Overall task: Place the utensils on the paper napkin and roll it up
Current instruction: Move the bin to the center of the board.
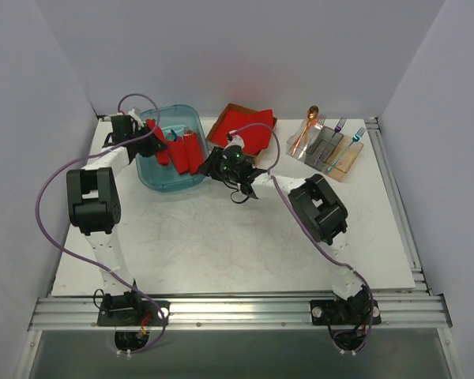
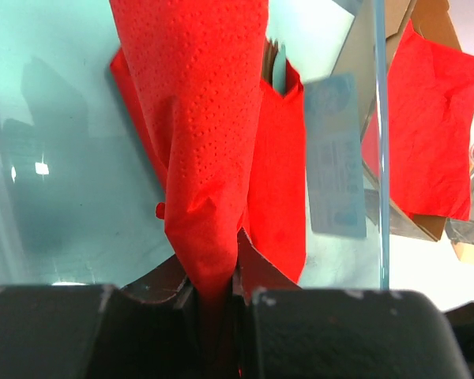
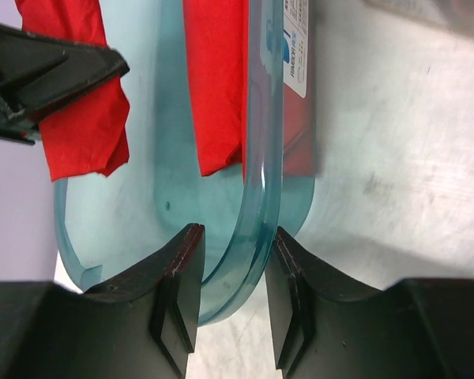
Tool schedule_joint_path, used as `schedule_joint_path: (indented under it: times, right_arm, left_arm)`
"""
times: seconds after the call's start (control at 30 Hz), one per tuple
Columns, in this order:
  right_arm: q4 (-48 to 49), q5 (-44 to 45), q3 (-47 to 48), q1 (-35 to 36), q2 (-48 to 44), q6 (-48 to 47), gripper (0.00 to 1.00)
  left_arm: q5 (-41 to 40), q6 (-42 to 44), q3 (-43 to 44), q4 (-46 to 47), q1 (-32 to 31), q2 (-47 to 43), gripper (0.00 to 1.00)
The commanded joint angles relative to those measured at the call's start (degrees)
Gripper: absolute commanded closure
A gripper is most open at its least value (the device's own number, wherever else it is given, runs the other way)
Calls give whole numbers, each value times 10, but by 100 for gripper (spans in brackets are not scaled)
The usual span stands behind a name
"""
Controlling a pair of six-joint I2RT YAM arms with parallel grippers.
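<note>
My left gripper (image 1: pixel 144 128) (image 2: pixel 217 264) is shut on the end of a rolled red napkin bundle (image 2: pixel 213 118) (image 3: pixel 87 126), which hangs over the inside of a clear blue bin (image 1: pixel 174 186). More red bundles (image 1: pixel 191 150) (image 3: pixel 215 87) lie in the bin. My right gripper (image 1: pixel 215 164) (image 3: pixel 235 241) stands astride the bin's near rim (image 3: pixel 262 197), jaws narrowly apart with a slight gap at the left finger. The utensils sit at the back right: an orange spoon (image 1: pixel 309 120), a purple fork (image 1: pixel 339 126) and a blue fork (image 1: pixel 353 137). Flat paper napkins are in view.
A cardboard box with a thick red napkin stack (image 1: pixel 241 126) (image 2: pixel 430 126) stands just right of the bin, behind my right wrist. The utensils rest in a compartmented organiser tray (image 1: pixel 344 164). White walls close in on the left, back and right of the table.
</note>
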Motion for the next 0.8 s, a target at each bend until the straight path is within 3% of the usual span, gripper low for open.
schedule_joint_path:
  times: [0.0, 0.37, 0.77]
  right_arm:
    - [18, 54, -40, 28, -53, 5, 82]
    - [19, 181, -125, 74, -125, 88, 81]
    - [33, 219, -155, 92, -136, 118, 83]
  left_arm:
    - [-7, 22, -9, 26, 3, -45, 98]
    - [-7, 11, -67, 37, 2, -72, 98]
    - [-25, 27, -126, 47, -6, -97, 98]
